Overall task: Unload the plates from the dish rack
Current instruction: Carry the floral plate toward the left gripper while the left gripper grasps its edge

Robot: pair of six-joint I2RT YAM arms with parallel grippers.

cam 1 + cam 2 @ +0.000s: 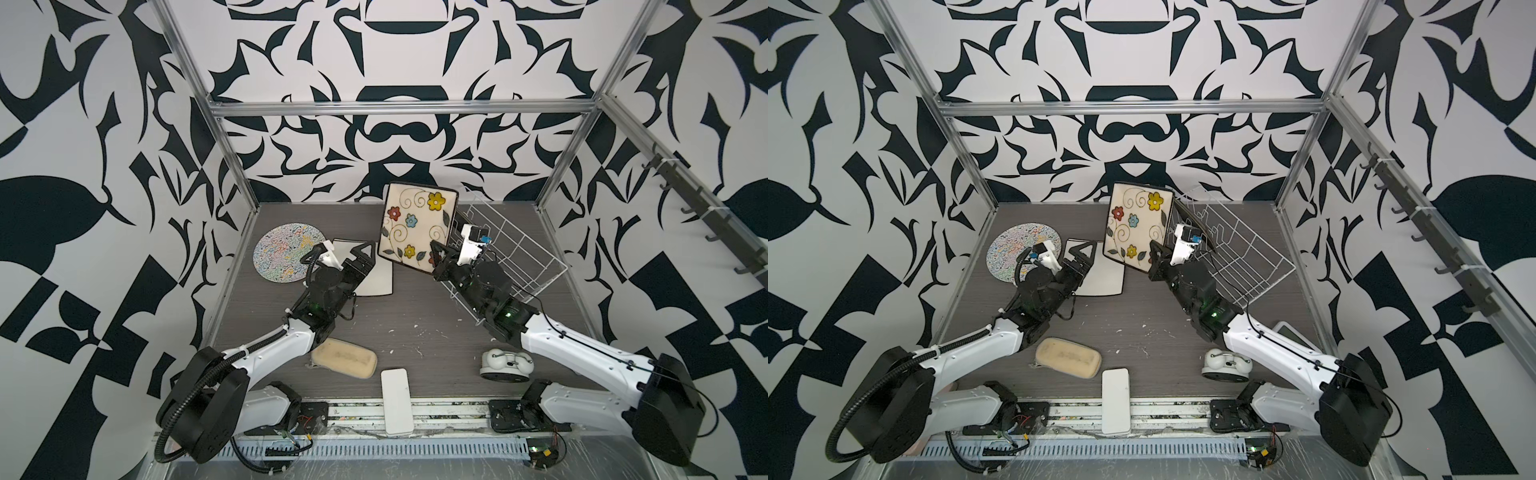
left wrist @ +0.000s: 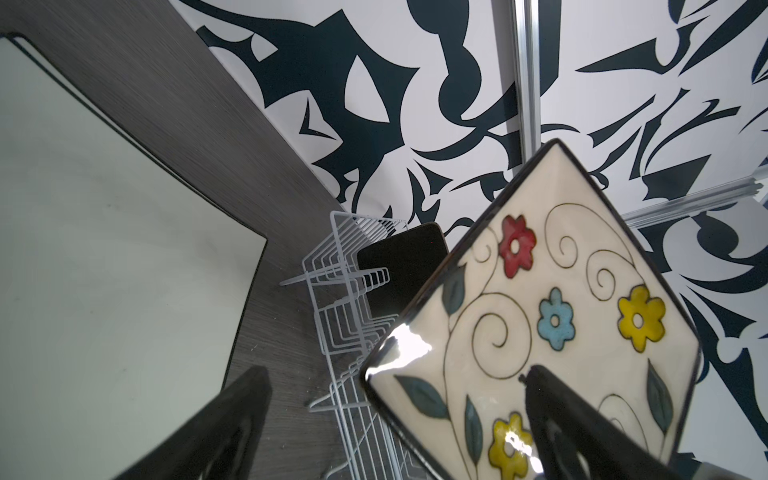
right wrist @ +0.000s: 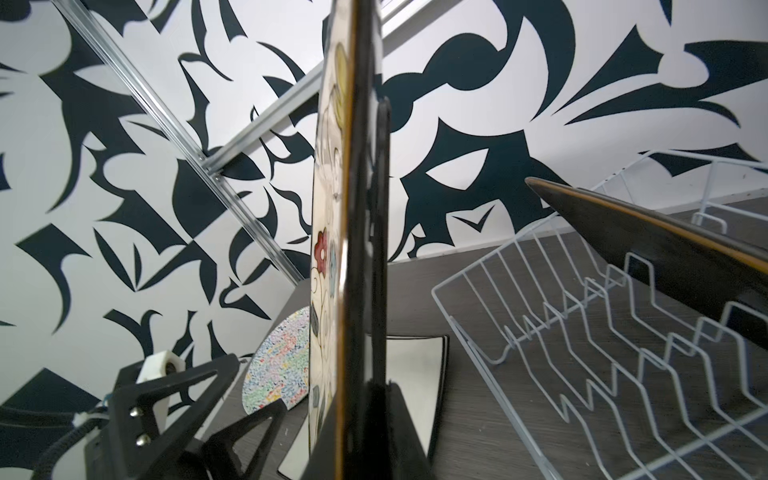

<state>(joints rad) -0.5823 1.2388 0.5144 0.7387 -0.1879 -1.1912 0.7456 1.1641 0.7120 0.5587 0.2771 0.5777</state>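
My right gripper (image 1: 436,259) is shut on the lower corner of a square cream plate with flowers (image 1: 417,226), holding it upright above the table, left of the white wire dish rack (image 1: 519,257). In the right wrist view this plate (image 3: 353,208) shows edge-on between the jaws. A dark square plate (image 1: 1192,220) still leans in the rack (image 1: 1246,257). My left gripper (image 1: 368,259) stands open over a white-backed square plate (image 1: 376,282) lying flat on the table. A round plate with multicolour squiggles (image 1: 286,253) lies flat at the far left.
A beige sponge (image 1: 344,357) and a white flat block (image 1: 397,401) lie near the front edge. A white round device (image 1: 505,365) sits at the front right under the right arm. Aluminium frame posts (image 1: 232,158) bound the table.
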